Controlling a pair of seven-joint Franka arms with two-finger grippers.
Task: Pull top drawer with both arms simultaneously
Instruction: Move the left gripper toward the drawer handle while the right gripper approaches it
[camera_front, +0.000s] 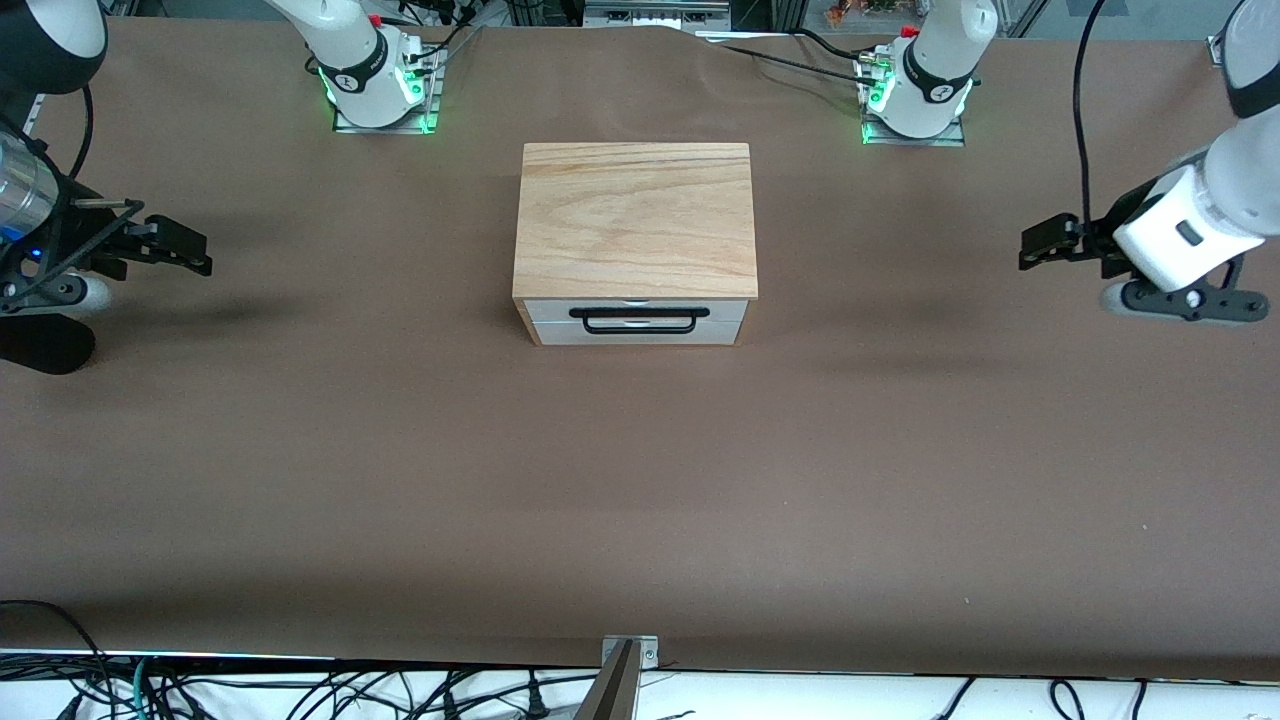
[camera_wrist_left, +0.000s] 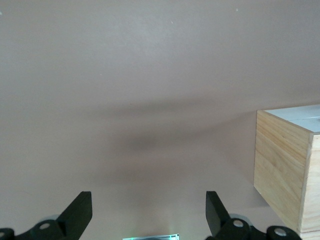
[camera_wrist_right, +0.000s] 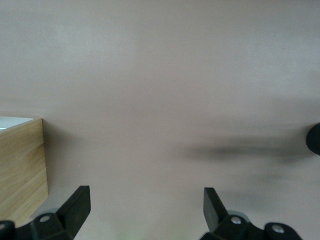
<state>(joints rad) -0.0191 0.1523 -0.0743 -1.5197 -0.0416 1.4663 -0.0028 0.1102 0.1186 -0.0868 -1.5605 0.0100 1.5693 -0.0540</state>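
Sitting shut, top drawer (camera_front: 636, 311) lies well apart from each open tool: left tool (camera_front: 1040, 243), right tool (camera_front: 185, 250).

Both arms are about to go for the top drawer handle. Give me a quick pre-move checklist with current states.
1. Top drawer shut, flush in the cabinet: ok.
2. Handle unobstructed, nothing in front of it: ok.
3. Left gripper open, over the table at the left arm's end: ok.
4. Right gripper open, over the table at the right arm's end: ok.
5. Either gripper on the handle: not ok, both far off.
6. Handle wide enough for both grippers: cannot tell.
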